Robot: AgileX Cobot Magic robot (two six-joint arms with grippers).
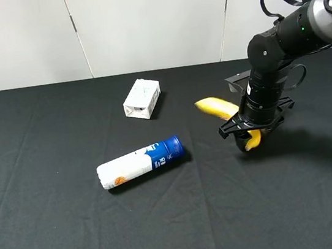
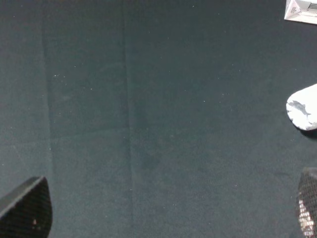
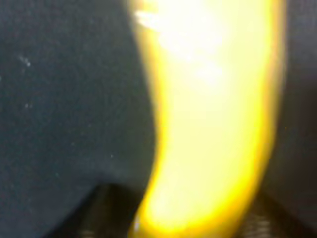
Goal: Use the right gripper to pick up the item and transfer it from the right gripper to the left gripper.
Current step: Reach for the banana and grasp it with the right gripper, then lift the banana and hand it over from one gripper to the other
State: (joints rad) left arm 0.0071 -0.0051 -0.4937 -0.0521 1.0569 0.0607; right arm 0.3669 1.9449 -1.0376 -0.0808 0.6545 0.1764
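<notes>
Since handoff comes next, right gripper [image 1: 251, 139] clamped on banana [image 1: 216, 106] near one end, right of centre in overhead frame, so long end sticks out free. Left gripper [image 2: 166, 213] spread wide, empty, over black cloth [image 2: 148, 99], tube [image 2: 303, 113] nearby, guess it's waiting.

Black cloth table [image 1: 58, 239] with two things lying on it.
A small white carton [image 1: 142, 99] sits upper centre; a white-and-blue tube [image 1: 140, 163] lies on its side below, apart from it.
</notes>
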